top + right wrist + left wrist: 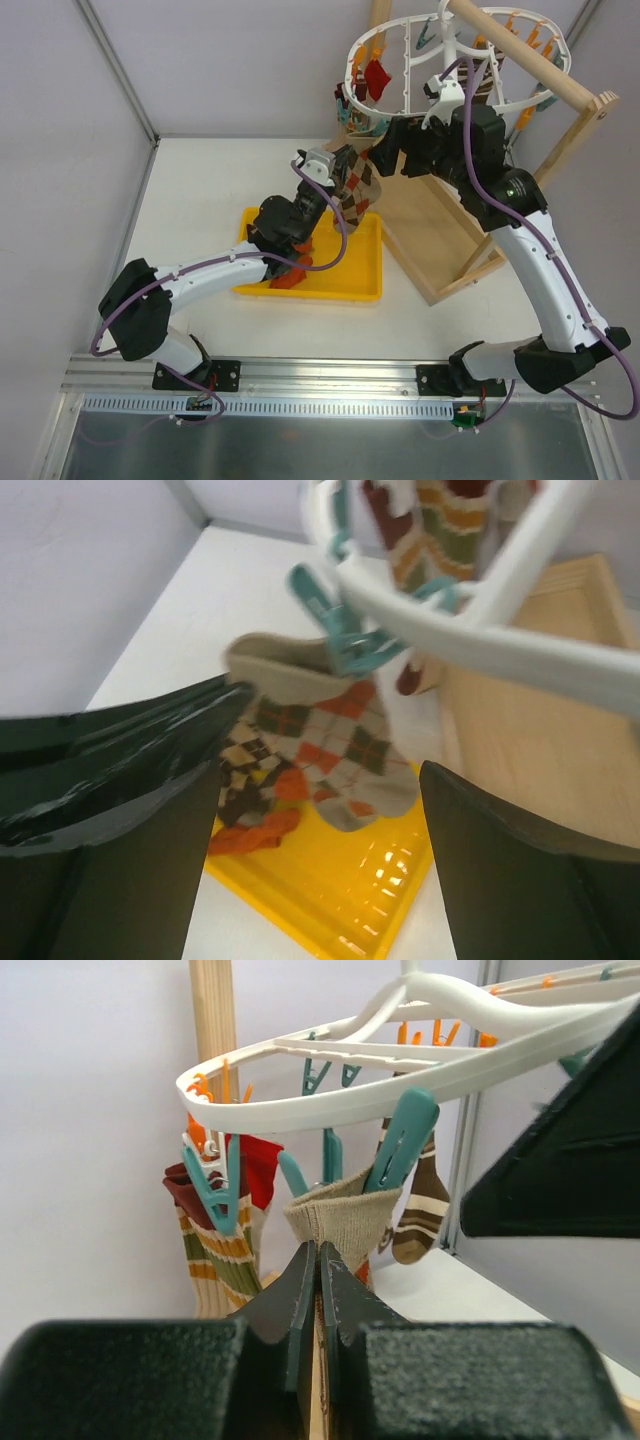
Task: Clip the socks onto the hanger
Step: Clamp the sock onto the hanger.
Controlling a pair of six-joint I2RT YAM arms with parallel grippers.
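The left pincer (pixel 318 1252), at the centre of the left wrist view, is clamped together on the beige cuff of an argyle sock (pixel 340 1215). It holds the cuff just under the rim of the white hanger (pixel 300 1098), where a teal clothespin (pixel 403 1142) touches it. The right pincer (pixel 335 735) stands wide apart near the ring, holding nothing, and in the lower middle of the overhead view an orange-red sock (pixel 290 277) lies in the yellow tray (pixel 350 288) on the surface (pixel 200 200).
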